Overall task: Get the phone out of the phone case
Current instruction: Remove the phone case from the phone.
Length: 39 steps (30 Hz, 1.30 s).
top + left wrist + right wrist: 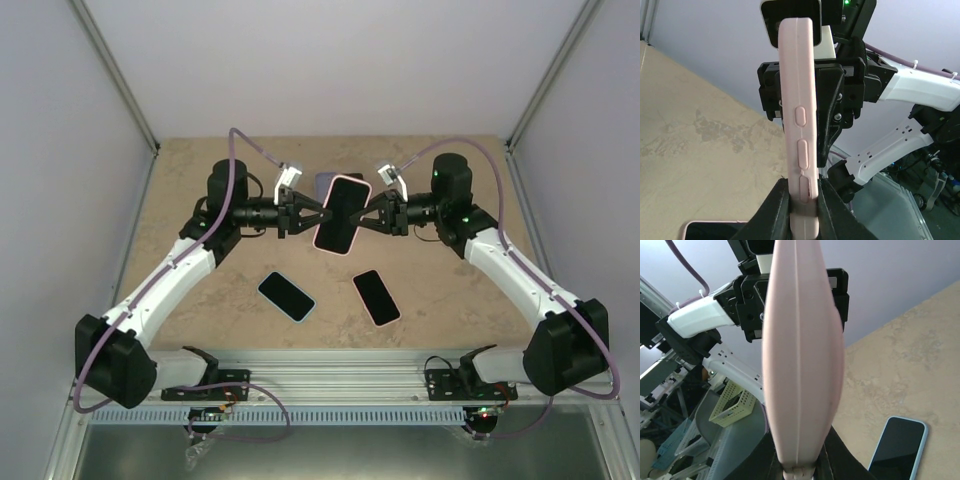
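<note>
Top external view.

**Reader:** Where do your jaws stand?

**Arm:** Both pairs are pressed onto the pink case (330,249). The left jaws are on its left long edge and the right jaws on its right, holding it in the air above the worktop (330,325). Left wrist view: my fingers (772,215) pinch the edge by the side buttons.

**Reader:** And the phone?

**Arm:** The phone (342,222) sits only partly in that case, screen up. I judge the step in hand is freeing it. One pair should anchor the rim while the other peels a corner lip back, flexing rather than tugging, lest the phone drop.

**Reader:** Other containers?

**Arm:** A blue-rimmed phone (286,296) and a pink-rimmed phone (377,297) lie flat nearer my bases, each in its case.
</note>
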Available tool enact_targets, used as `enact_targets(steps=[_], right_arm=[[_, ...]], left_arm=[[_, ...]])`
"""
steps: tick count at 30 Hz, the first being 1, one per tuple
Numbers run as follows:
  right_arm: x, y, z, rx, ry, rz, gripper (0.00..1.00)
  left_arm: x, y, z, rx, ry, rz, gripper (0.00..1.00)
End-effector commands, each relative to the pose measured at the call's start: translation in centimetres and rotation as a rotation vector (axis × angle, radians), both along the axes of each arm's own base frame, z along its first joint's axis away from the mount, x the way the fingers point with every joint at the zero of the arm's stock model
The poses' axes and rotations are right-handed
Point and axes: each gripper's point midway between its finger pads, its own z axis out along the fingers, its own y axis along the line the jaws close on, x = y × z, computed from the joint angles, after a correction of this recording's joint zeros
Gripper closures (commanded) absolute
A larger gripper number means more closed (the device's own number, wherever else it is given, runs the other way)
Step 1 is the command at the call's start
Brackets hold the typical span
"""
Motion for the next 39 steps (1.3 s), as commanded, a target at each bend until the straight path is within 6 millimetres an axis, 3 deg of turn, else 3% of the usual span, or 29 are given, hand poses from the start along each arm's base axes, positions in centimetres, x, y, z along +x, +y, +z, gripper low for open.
enact_targets(steps=[1,5,7,12,19,21,25,26,28,29,36,39], right_arm=[[-0.3,0.1,2.4,0.03,-0.076,0.019,0.97],[1.2,0.5,2.0,0.015,-0.033,-0.022,0.66],[1.5,0.7,1.8,0.017,0.0,-0.017,0.62],[2.3,0.9,1.2,0.012,0.029,-0.044,0.69],[2.3,0.8,0.7,0.017,0.059,-0.068,0.7],[2.4,0.8,0.9,0.021,0.063,-0.071,0.76],[2.7,0.8,1.3,0.03,0.066,-0.082,0.99],[2.7,0.7,1.5,0.033,0.068,-0.085,1.0],[2.9,0.4,1.8,0.04,0.064,-0.092,0.99],[2.9,0.2,2.0,0.044,0.061,-0.094,1.0],[1.6,-1.1,3.4,0.076,0.017,-0.074,0.99],[0.7,-1.4,4.1,0.101,-0.019,-0.059,0.99]], left_arm=[[-0.4,0.0,1.2,-0.056,-0.009,-0.015,1.0],[-0.4,0.0,1.8,-0.12,0.044,-0.018,1.0],[0.1,-0.1,2.1,-0.132,0.055,-0.003,1.0],[0.8,-0.1,2.5,-0.145,0.051,0.03,1.0],[1.6,0.4,3.0,-0.171,0.06,0.073,1.0],[1.6,0.4,2.9,-0.172,0.06,0.074,1.0],[1.4,0.5,2.8,-0.166,0.046,0.081,1.0],[1.3,0.5,2.7,-0.161,0.042,0.078,0.94],[1.1,0.6,2.6,-0.149,0.025,0.067,0.72],[1.0,0.7,2.6,-0.141,0.012,0.057,0.66],[-1.3,1.3,-1.4,0.014,-0.017,-0.053,0.62],[-2.4,1.7,-1.4,-0.013,-0.033,-0.061,0.62]])
